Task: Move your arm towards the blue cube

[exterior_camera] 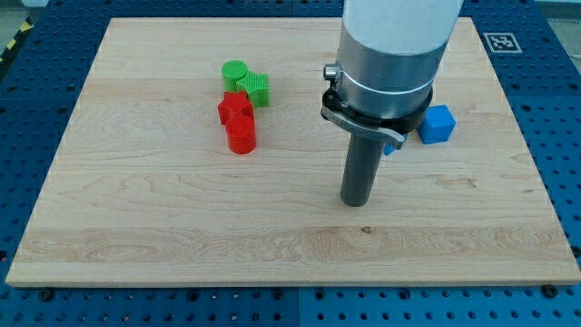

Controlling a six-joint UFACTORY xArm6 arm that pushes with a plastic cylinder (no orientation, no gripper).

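My tip (pixel 356 202) stands lower left of the blue cube (pixel 438 123), apart from it; it has no jaws.

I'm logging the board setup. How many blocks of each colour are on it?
Green blocks: 2
Red blocks: 2
Blue cube: 1, plus a blue bit behind the arm, unclear whether it is a block
Total: 5 clear blocks
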